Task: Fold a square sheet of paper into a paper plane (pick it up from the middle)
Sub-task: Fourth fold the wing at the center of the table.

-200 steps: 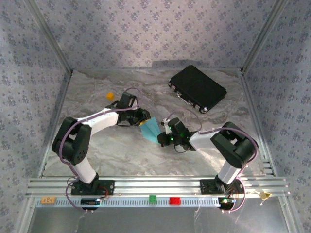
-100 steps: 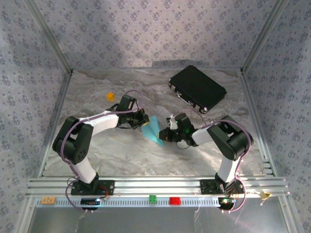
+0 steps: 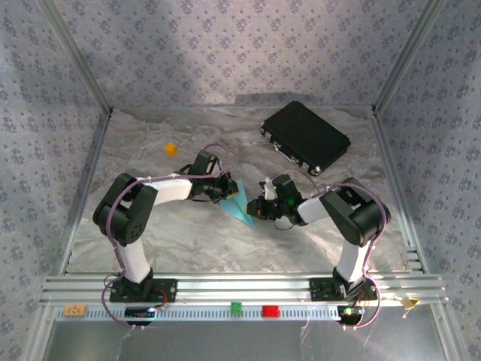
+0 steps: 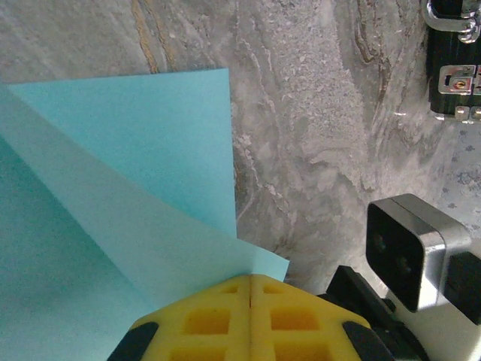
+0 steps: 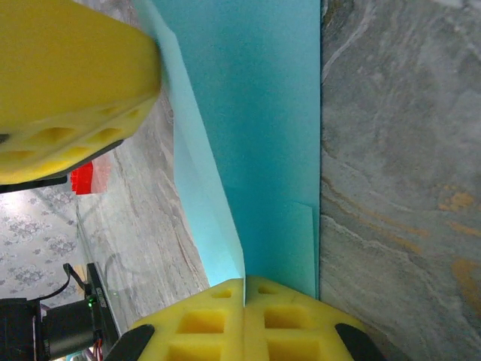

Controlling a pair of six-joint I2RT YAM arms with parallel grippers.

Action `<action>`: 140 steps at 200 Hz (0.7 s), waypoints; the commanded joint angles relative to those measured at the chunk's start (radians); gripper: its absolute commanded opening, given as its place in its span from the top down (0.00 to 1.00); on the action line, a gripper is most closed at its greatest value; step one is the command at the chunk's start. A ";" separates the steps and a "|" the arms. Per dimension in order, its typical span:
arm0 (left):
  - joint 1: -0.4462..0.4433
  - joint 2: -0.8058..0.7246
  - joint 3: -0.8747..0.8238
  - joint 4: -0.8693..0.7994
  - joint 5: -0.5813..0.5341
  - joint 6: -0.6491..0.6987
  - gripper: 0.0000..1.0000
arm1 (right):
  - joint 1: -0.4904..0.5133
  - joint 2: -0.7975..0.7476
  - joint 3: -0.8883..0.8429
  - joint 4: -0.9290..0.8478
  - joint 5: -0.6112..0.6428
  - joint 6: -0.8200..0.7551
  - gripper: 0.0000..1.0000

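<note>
The light-blue sheet of paper (image 3: 239, 201), folded into creased layers with a pointed end like a paper plane, lies between my two grippers on the middle of the table. My left gripper (image 3: 224, 189) is shut on its left end. In the left wrist view the yellow fingertips (image 4: 250, 283) pinch a corner of the paper (image 4: 135, 180). My right gripper (image 3: 260, 208) is shut on the opposite end. In the right wrist view its pads (image 5: 245, 286) clamp a raised fold of the paper (image 5: 263, 128), with the left gripper's yellow finger (image 5: 68, 83) just beyond.
A black rectangular case (image 3: 305, 137) lies at the back right, its latches showing in the left wrist view (image 4: 455, 68). A tiny orange cube (image 3: 170, 149) sits at the back left. Patterned walls enclose the marble table; an aluminium rail (image 3: 240, 286) runs along the near edge.
My left gripper has closed on the paper and shifted right. The right arm drew its elbow in, and the paper moved slightly right and nearer.
</note>
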 commanded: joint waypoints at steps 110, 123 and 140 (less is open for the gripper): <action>-0.006 0.070 0.034 0.002 -0.020 0.015 0.99 | -0.011 0.041 0.029 -0.104 -0.008 0.008 0.96; -0.006 0.075 0.039 0.002 -0.017 0.016 0.98 | -0.011 0.043 0.030 -0.105 -0.008 0.009 0.97; -0.006 0.079 0.042 0.002 -0.012 0.021 0.98 | -0.011 0.046 0.033 -0.110 -0.006 0.009 0.97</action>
